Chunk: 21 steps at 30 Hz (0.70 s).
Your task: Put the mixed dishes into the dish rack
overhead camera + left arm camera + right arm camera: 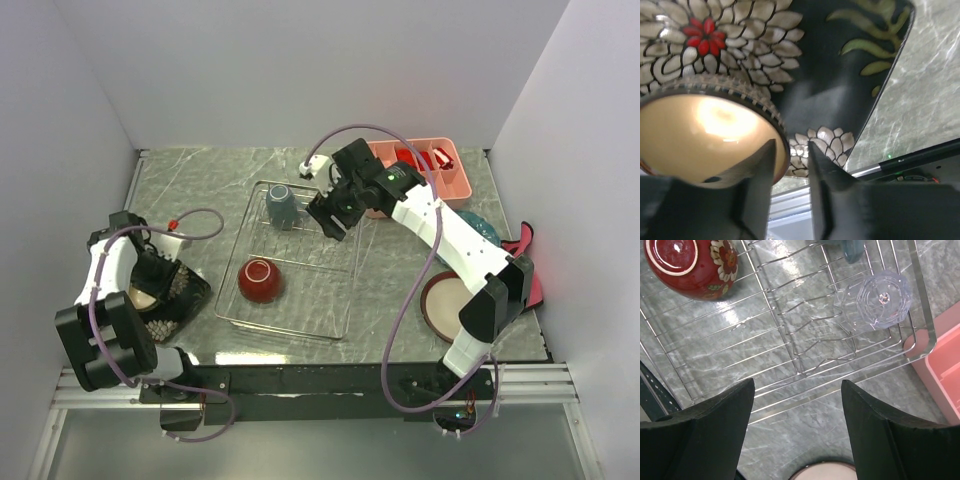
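The left gripper (pixel 790 145) is straddling the rim of the small dark patterned bowl (pixel 705 130), one finger inside and one outside; I cannot tell whether it is pinching. That bowl is sitting on the black floral square plate (pixel 830 65), left of the dish rack (pixel 300 262). The right gripper (pixel 796 385) is hovering over the rack's right part, jaws wide apart and empty. Only its wrist camera is showing the clear glass (pixel 879 299) inside the rack's right end; overhead, the arm is covering it. A grey marbled tabletop (pixel 200 180) is carrying everything, with white walls (pixel 300 70) enclosing it.

Mug (pixel 281 205), glass (pixel 880 301), bowl (pixel 261 280) sit in the rack (pixel 285 329); left, small bowl (pixel 705 135) on plate (pixel 840 75).
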Tool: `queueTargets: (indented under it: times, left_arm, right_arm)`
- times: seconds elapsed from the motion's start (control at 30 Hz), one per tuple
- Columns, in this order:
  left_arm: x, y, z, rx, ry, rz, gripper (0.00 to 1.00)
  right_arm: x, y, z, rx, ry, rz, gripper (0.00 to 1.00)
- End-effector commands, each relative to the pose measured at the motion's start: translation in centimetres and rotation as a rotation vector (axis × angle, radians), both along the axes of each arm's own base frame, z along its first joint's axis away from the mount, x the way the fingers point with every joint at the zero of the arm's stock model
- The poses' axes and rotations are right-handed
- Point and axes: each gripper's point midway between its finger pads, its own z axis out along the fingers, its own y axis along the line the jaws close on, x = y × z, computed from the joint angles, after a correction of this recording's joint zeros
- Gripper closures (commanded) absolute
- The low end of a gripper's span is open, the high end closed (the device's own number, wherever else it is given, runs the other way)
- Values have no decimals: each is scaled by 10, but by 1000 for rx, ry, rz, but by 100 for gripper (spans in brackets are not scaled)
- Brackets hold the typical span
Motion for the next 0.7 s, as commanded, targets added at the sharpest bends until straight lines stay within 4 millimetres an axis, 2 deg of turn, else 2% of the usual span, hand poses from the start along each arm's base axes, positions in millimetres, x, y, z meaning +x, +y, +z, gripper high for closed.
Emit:
queueTargets:
  times: [0.0,0.07,0.33,0.4,0.53,0.67]
  left_arm:
    - [10,-7,0,14,-16,-9,68]
    - [12,-10,0,35,-12,-11,76]
    - [17,-5,-11,129,16,27,89]
    - [17,2,-11,168,19,35,89]
    - [20,3,-11,172,19,31,83]
    - [28,5,-7,191,2,28,83]
  right_arm:
    - [-2,-6,24,34,-71,-2,22]
    - [-2,-7,23,33,-72,0,22]
    - [-3,-5,20,41,-69,4,22]
    - [-3,-5,19,39,-70,4,22]
    - [-3,-7,17,35,-70,4,22]
    - [-3,-7,15,37,-67,5,22]
